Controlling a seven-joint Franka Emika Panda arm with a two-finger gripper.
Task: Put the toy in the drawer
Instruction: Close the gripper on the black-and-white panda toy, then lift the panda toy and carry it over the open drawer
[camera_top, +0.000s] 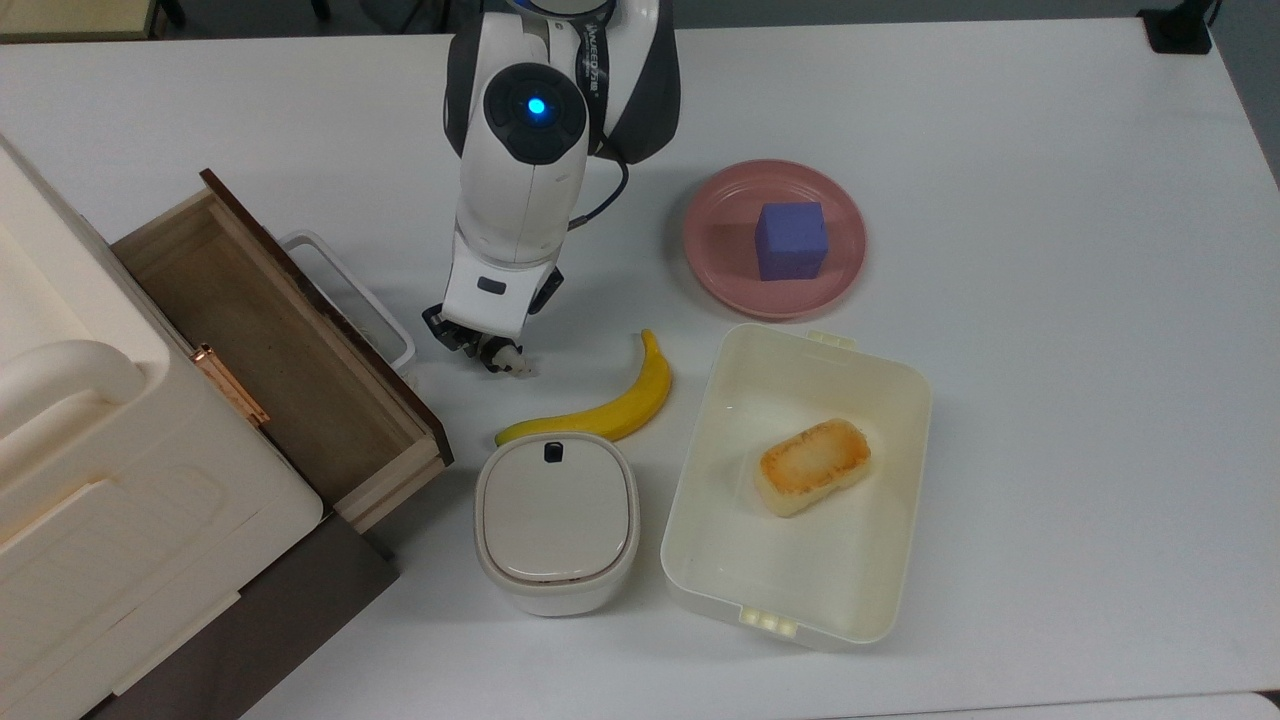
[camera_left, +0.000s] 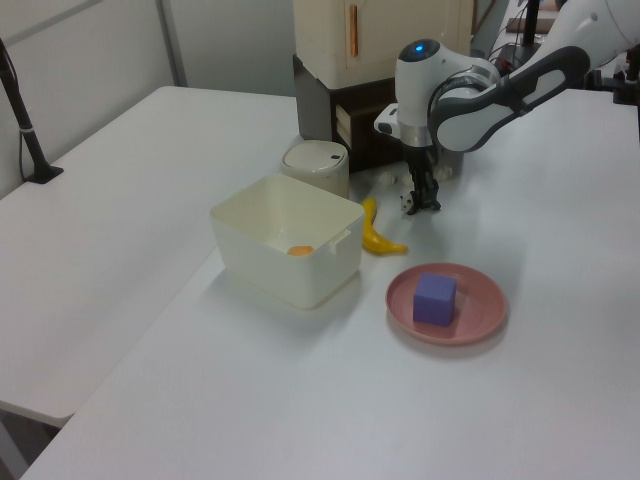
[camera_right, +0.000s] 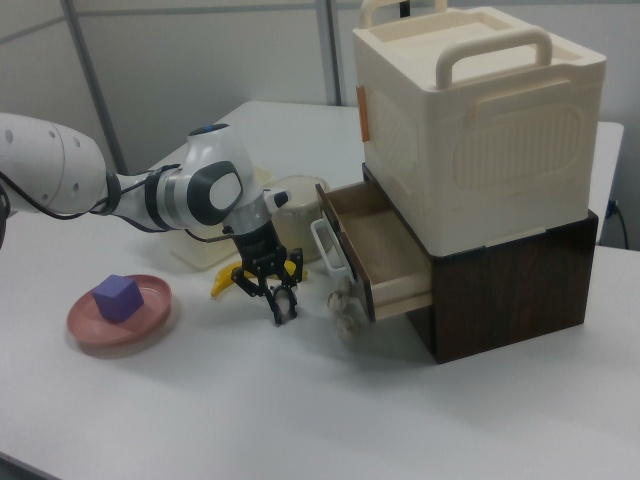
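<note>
Gripper (camera_top: 487, 350) sits low over the toy (camera_top: 507, 362), fingers closed on it at the table; toy pokes out at its 4 o'clock in the top view, open drawer (camera_top: 270, 345) at 9 o'clock.

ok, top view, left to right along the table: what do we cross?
Drawer → hand at the toy → banana → pink plate with purple cube.
</note>
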